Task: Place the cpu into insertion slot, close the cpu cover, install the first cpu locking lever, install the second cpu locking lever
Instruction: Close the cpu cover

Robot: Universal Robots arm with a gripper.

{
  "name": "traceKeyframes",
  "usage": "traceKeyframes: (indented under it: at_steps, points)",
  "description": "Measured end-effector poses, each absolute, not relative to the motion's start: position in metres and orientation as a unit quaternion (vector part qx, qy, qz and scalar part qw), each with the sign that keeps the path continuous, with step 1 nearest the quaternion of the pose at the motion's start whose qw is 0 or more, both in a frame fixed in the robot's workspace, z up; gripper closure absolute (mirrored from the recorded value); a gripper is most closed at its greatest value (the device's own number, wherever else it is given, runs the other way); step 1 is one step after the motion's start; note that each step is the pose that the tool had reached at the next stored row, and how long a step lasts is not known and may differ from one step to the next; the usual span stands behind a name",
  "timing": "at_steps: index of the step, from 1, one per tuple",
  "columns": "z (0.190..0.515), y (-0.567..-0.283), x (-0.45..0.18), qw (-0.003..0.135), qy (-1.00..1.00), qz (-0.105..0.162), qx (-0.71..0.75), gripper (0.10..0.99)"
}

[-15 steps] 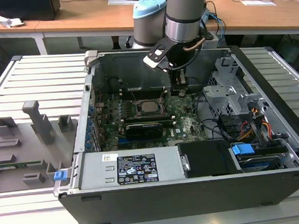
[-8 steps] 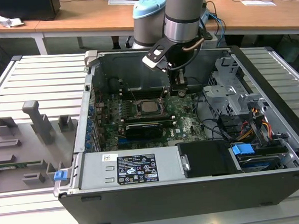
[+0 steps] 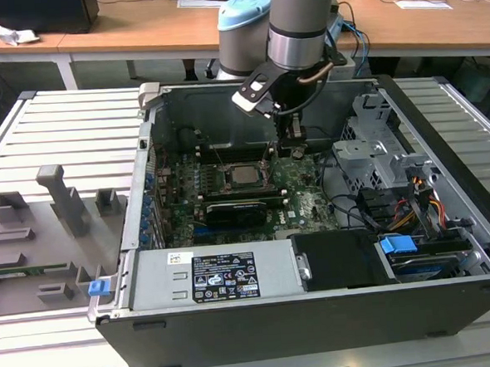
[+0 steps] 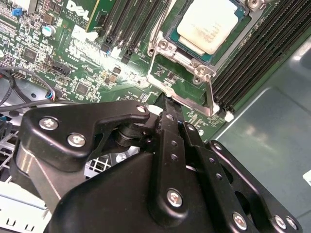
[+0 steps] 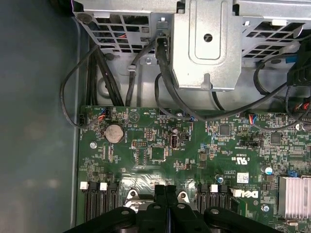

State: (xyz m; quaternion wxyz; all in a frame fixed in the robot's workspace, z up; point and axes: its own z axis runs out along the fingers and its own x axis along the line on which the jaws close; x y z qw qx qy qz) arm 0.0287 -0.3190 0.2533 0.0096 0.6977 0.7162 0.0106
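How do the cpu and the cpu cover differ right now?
The cpu is a solid pale silvery square; the cpu cover is a metal frame with a square window. The cpu's top is plain; the cpu cover carries screw heads. The cpu sits in the socket, the cpu cover open beside it. Only the cpu lies flat on the motherboard.

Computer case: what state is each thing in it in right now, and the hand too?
computer case: open, side panel off.
cpu: seated in its socket.
cpu cover: open, beside the cpu.
hand: shut, tips at the socket's edge.
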Motion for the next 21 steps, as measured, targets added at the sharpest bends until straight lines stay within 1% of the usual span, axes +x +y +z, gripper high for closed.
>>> traceKeyframes:
  at_steps: [15,21]
  points:
    - [0.253,-0.319,0.023,0.010,0.716,0.011,0.698,0.980]
    - [0.251,-0.319,0.011,0.010,0.716,0.011,0.698,0.980]
